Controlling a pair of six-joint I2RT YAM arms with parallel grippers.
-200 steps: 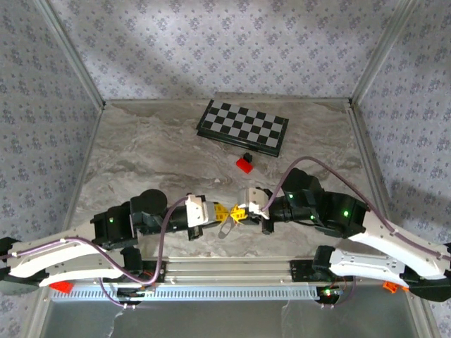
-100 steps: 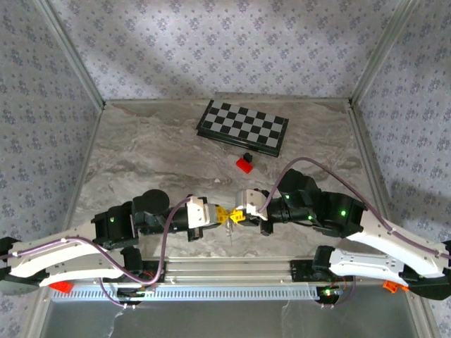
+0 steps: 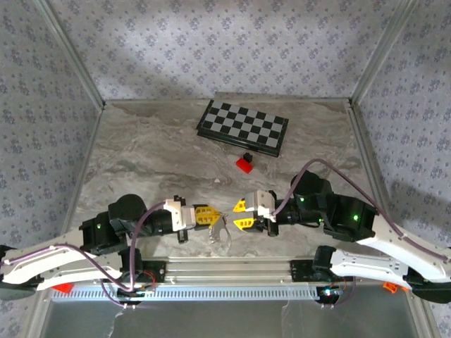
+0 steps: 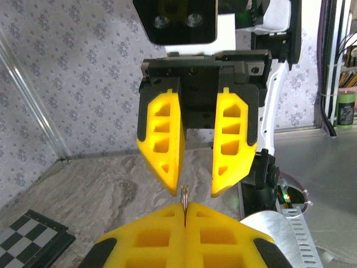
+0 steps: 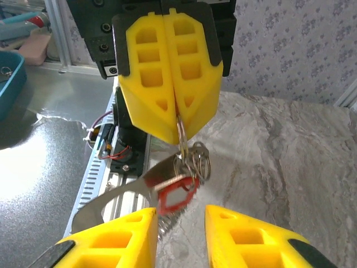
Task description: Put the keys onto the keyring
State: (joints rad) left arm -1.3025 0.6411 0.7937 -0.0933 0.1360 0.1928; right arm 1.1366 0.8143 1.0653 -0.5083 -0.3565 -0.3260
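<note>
1. The left gripper sits well above the near part of the table, fingers pressed tight together and pointing toward the other arm.
2. From the right wrist, the left gripper has a thin metal ring pinched at its tips, and a small cluster of rings dangles just below.
3. The key hangs from that cluster, red head up. Its silvery blade slants off to the left in that view.
4. From above, the key shows as a pale glint just under the left fingertips, in the gap between the two grippers.
5. From the left wrist, only a sliver of the ring pokes up from the seam of the left gripper.
6. The right gripper faces it nose to nose, near but apart, with its jaws partly open and nothing in them.
7. The right gripper shows the same partial gap from the left wrist.
8. Further back lie a chessboard and a red block, well apart from both arms.
</note>
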